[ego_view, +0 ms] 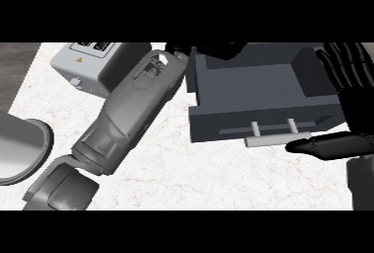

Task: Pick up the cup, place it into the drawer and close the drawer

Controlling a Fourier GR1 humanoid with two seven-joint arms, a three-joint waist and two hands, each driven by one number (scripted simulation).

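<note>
The dark grey drawer [256, 118] stands pulled out at the upper right, with a pale bar handle [274, 140] on its front. What shows of its inside holds nothing. My left forearm crosses the counter diagonally, and my left hand [215, 50] sits at the drawer's rear left corner, mostly cut off by the view's top. No cup shows anywhere; it may be hidden by that hand. My right hand [349, 74] is open along the drawer's right side, fingers pointing up, its thumb [329, 146] stretched left just beside the handle's right end.
A light grey box-shaped appliance [91, 64] stands at the upper left, close to my left forearm. A round grey dish [18, 148] lies at the left edge. The white marble counter [211, 183] ends at the left in a dark strip.
</note>
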